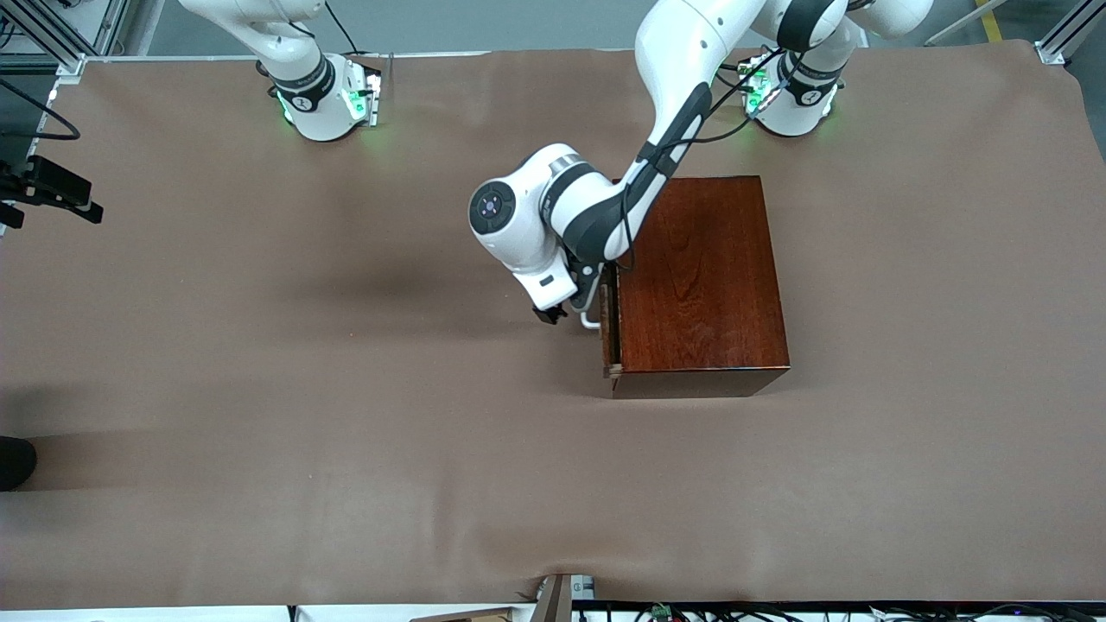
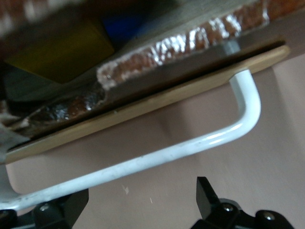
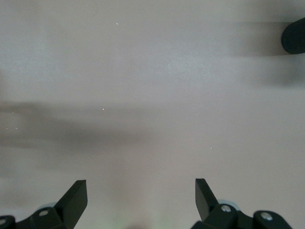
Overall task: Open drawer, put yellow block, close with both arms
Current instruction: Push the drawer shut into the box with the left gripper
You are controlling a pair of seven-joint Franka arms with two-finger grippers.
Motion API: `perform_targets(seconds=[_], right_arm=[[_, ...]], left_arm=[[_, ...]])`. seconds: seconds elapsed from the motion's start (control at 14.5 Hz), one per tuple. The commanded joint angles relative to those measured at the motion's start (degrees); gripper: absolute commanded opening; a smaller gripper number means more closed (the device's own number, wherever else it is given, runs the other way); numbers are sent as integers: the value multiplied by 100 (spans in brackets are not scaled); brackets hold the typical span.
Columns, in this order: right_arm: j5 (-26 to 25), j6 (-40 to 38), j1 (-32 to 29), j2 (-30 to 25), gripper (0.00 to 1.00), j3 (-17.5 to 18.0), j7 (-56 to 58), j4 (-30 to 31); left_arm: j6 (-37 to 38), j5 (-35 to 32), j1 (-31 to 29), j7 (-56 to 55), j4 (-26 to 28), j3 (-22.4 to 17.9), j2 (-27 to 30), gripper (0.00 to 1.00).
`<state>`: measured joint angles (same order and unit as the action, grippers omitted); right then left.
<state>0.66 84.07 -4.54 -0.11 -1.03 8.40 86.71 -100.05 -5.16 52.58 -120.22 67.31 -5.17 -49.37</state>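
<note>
The dark reddish-brown box stands in the middle of the table. Its pale drawer faces the right arm's end and stands out a narrow way. My left gripper hangs in front of the drawer, open and empty, just short of the white handle. In the left wrist view the handle crosses just past my open left gripper. A dull yellow shape, seemingly the yellow block, shows inside over the drawer front. My right gripper waits open over bare table.
Brown paper covers the table. A dark round thing sits at the edge at the right arm's end. A dark round thing also shows in the right wrist view.
</note>
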Motion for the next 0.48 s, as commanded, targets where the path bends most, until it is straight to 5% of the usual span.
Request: perform_targets(seconds=[0.0, 0.41], right_arm=[[-40, -23, -108, -68, 100, 94, 21, 3], [-31, -23, -90, -68, 100, 94, 13, 3]], left_arm=[[197, -196, 15, 131, 115, -81, 50, 100], [197, -257, 15, 227, 106, -81, 58, 100]])
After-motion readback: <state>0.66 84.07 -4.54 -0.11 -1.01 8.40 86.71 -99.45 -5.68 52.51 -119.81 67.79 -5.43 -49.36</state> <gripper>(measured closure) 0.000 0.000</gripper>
